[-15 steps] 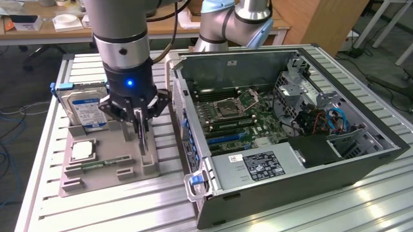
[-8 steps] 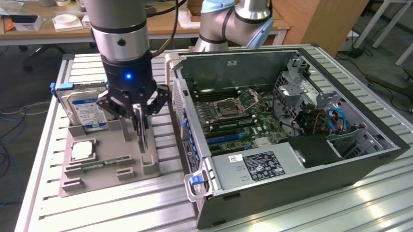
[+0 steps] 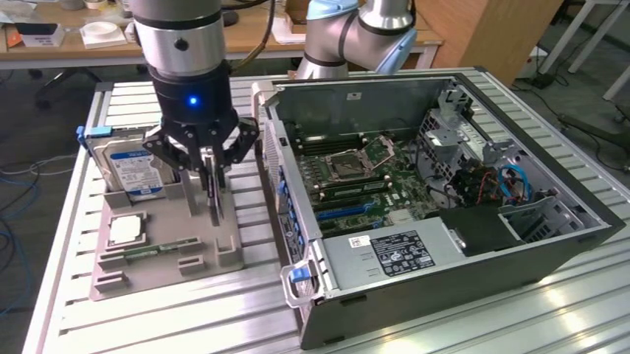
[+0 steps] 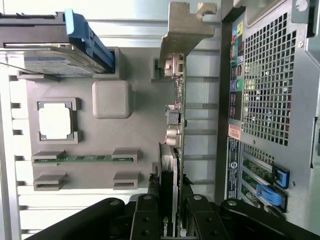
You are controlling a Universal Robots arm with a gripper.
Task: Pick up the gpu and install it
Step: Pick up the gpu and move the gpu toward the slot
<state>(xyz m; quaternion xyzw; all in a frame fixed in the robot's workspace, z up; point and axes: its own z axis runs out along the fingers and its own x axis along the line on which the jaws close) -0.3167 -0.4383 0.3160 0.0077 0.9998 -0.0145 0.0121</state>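
At the exterior view's left, a blue-labelled hard drive (image 3: 128, 166) stands upright at the back of a grey holder (image 3: 167, 258) on the slotted metal table (image 3: 147, 324). In front of it a processor chip (image 3: 128, 230) lies flat in its recess and a narrow RAM stick (image 3: 147, 251) stands on edge in its slotted supports. Further right the gripper (image 3: 209, 173) hangs straight down, its fingers (image 4: 145, 215) clamped on the top edge of the gpu (image 3: 214, 195), which stands on edge at the holder's side nearest the computer case (image 3: 443, 295). The case lies open at the right, showing motherboard (image 3: 364, 177) and power supply (image 3: 394, 251)
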